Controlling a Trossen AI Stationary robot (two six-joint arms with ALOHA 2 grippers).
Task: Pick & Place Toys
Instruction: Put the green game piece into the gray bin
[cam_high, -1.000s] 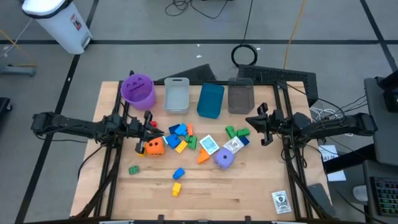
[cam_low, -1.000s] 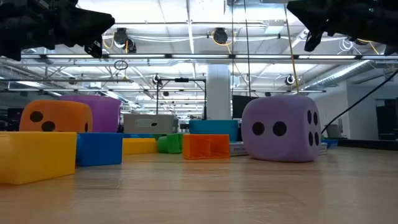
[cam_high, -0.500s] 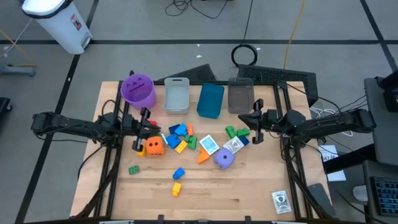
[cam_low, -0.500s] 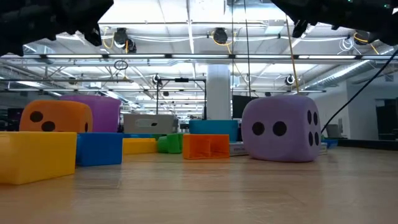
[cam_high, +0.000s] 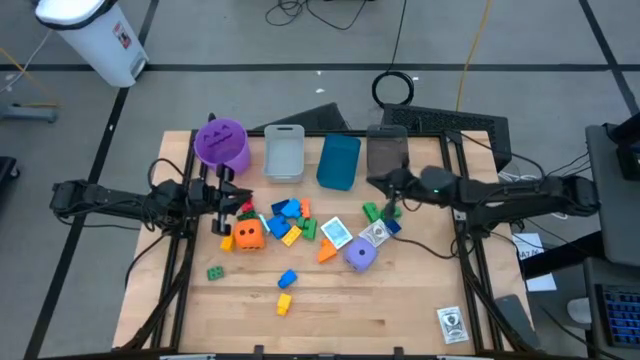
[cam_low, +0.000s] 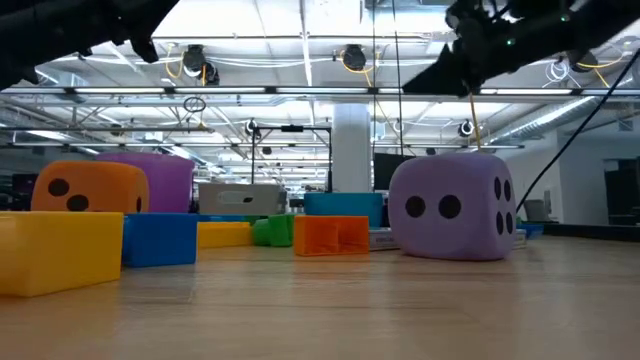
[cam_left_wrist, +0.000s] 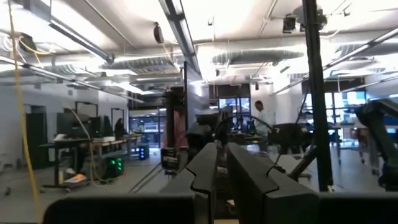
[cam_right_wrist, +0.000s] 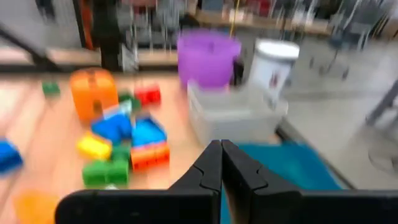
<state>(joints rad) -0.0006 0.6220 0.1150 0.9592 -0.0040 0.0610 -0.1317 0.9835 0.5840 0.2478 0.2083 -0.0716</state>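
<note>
The toys lie loose in the middle of the table: an orange die (cam_high: 248, 234), a purple die (cam_high: 361, 255), a heap of blue, yellow and orange bricks (cam_high: 288, 212), green bricks (cam_high: 378, 211) and two printed cards (cam_high: 337, 232). My left gripper (cam_high: 226, 192) hovers slightly open just left of the heap, above the orange die's far side; its wrist view (cam_left_wrist: 217, 167) looks into the room. My right gripper (cam_high: 381, 184) hovers shut above the green bricks, and its shut fingertips (cam_right_wrist: 221, 160) face the heap. Neither holds anything.
Along the far edge stand a purple cup (cam_high: 222, 143), a clear bin (cam_high: 285, 153), a blue bin (cam_high: 338, 161) and a grey bin (cam_high: 387, 153). Single green (cam_high: 215, 272), blue (cam_high: 288, 278) and yellow (cam_high: 284, 303) bricks lie nearer the front. A card pack (cam_high: 452, 324) lies front right.
My right gripper has travelled toward the table's left edge, from beside the right frame to above the green bricks, and has tipped down to about level. My left gripper has tipped its fingers upward and risen slightly. The right stayed shut and the left slightly open; no toy has moved.
</note>
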